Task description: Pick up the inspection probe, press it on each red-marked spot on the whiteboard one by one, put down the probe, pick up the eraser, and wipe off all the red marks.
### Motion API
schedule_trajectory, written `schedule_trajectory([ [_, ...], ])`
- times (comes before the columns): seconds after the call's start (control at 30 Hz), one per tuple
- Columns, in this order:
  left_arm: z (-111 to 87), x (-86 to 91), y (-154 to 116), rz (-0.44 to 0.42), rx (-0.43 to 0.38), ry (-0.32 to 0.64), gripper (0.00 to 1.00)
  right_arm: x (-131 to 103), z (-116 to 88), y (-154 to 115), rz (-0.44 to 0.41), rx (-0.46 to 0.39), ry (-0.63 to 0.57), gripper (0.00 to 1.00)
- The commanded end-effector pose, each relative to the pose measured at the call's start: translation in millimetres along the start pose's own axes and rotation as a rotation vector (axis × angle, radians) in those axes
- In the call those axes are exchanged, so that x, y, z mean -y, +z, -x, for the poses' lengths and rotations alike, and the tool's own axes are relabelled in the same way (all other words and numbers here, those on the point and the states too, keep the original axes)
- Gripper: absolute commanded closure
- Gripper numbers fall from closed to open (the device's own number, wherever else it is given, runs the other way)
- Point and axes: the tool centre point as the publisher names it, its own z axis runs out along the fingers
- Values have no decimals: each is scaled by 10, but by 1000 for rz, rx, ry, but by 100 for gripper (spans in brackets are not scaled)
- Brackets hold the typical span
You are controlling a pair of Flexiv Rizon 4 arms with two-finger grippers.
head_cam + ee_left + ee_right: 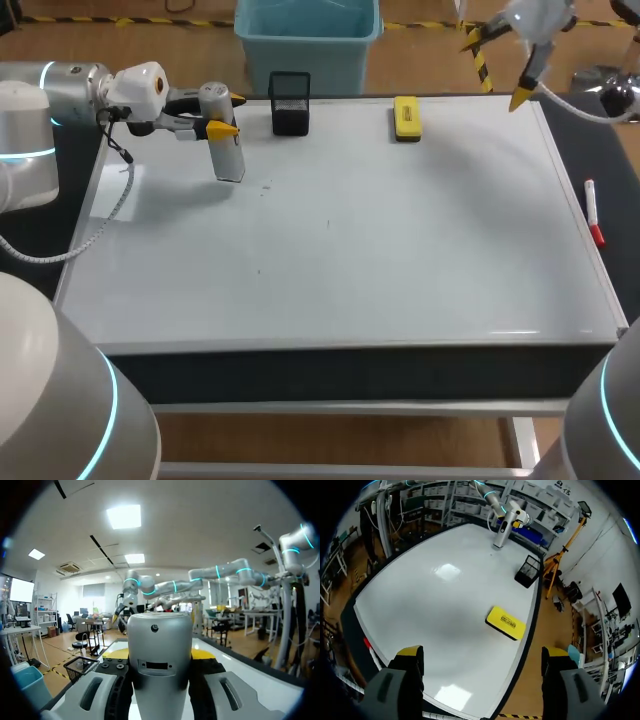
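My left gripper [228, 115] is shut on the silver inspection probe [228, 150], which it holds upright at the far left of the whiteboard [400, 250]. The probe's lower end is above the board's surface. In the left wrist view the probe [160, 650] fills the gap between the fingers [100, 695]. The yellow eraser [406, 117] lies flat near the board's back edge. My right gripper [495, 70] hangs open and empty above the back right corner, with the eraser [506, 622] ahead of it. I see only a few faint dark specks on the board, no clear red marks.
A black mesh basket [290, 103] stands at the back edge, just right of the probe. A red-capped marker [593, 212] lies off the board's right edge on the dark table. The basket [527, 571] sits between eraser and probe [501, 532] in the right wrist view.
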Motion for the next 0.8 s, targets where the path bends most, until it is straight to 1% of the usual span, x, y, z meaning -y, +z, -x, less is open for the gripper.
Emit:
schedule_trajectory([
  [0.03, -8, 13, 3, 1, 2, 1, 100, -155, -150, -180, -65, 91, 21, 0],
  [0.07, -8, 13, 3, 1, 2, 1, 100, -178, -158, -213, -65, 108, 15, 0],
  [0.13, -8, 13, 3, 1, 2, 1, 100, -213, -175, -266, -63, 94, 43, 0],
  [0.2, -8, 13, 3, 1, 2, 1, 100, -249, -188, -318, -78, 106, 30, 0],
  [0.27, -8, 13, 3, 1, 2, 1, 100, -293, -188, -363, -116, 72, 27, 0],
  [0.3, -8, 13, 3, 1, 2, 1, 100, -319, -191, -381, -104, 86, 14, 0],
  [0.8, -8, 13, 3, 1, 2, 1, 100, -319, -191, -381, -104, 86, 14, 0],
])
